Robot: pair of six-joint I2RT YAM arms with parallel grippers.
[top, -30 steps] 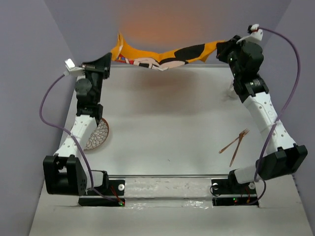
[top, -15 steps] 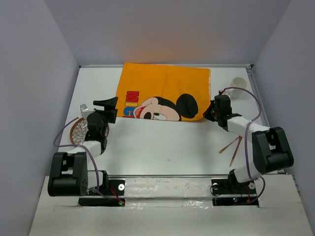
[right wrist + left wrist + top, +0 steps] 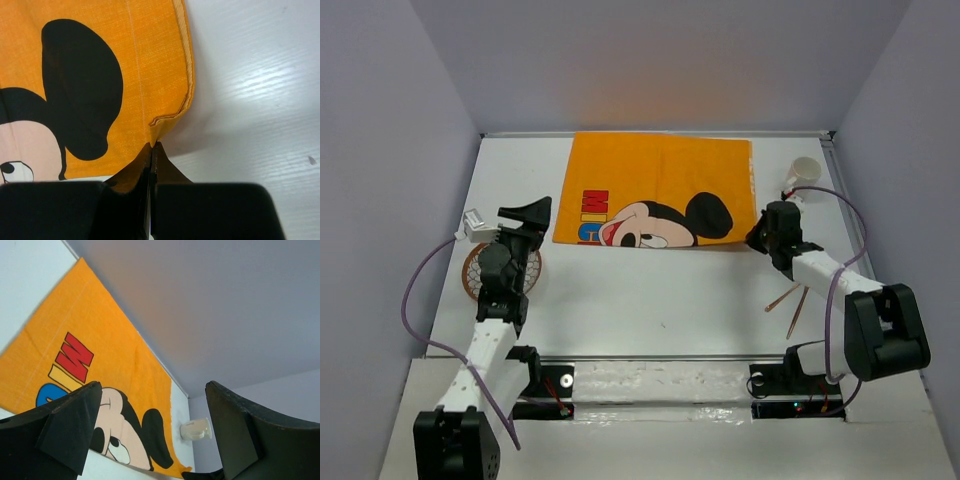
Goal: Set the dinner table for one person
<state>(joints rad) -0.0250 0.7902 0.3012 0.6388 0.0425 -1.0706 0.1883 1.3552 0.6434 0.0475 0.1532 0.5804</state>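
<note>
On the white dinner table [image 3: 650, 290] an orange Mickey Mouse cloth mat [image 3: 660, 180] lies spread flat at the far middle. My right gripper [image 3: 760, 238] is shut on the mat's near right corner, and the right wrist view shows the mat [image 3: 100, 60] puckered where that gripper [image 3: 151, 146] pinches the hem. Just off the mat's near left corner, my left gripper [image 3: 532, 222] stands open and holds nothing. Between that gripper's wide-apart jaws [image 3: 152, 392], the left wrist view looks across the mat [image 3: 95, 355].
A white cup [image 3: 804, 170] lies at the far right beside the mat, also in the left wrist view [image 3: 196, 430]. A round patterned plate [image 3: 478, 272] sits under the left arm. Brown cutlery lies near the right arm. Walls close in on three sides.
The mat, held raised at the back by both grippers, has come down flat on the table. My left gripper opened, let go of its corner and drew back.
</note>
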